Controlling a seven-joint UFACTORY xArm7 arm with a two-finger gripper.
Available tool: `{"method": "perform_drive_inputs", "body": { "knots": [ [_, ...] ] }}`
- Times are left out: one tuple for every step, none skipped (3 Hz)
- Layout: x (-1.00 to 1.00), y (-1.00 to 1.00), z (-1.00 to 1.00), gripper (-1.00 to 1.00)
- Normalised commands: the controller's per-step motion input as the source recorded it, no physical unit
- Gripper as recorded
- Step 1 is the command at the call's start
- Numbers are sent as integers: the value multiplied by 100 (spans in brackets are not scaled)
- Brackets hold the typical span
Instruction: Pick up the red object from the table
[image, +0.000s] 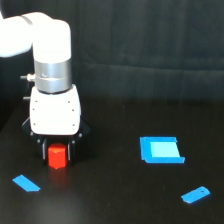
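red object (57, 156) upright, between gripper (57, 150) fingers

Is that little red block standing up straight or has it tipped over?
Upright: the red object shows a flat top and vertical sides between the gripper fingers. Whether it rests on the table, cannot tell.

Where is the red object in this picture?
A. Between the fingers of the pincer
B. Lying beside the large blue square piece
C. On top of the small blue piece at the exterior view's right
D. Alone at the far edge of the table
A: the red object sits directly under the white arm, between the dark fingers of the pincer, well away from the large blue square piece.
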Motion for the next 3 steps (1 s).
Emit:
{"method": "perform_drive_inputs", "body": {
  "knots": [
    [8,-8,9,-100],
    [14,-12,20,-100],
    [28,14,93,-95]
  ]
}}
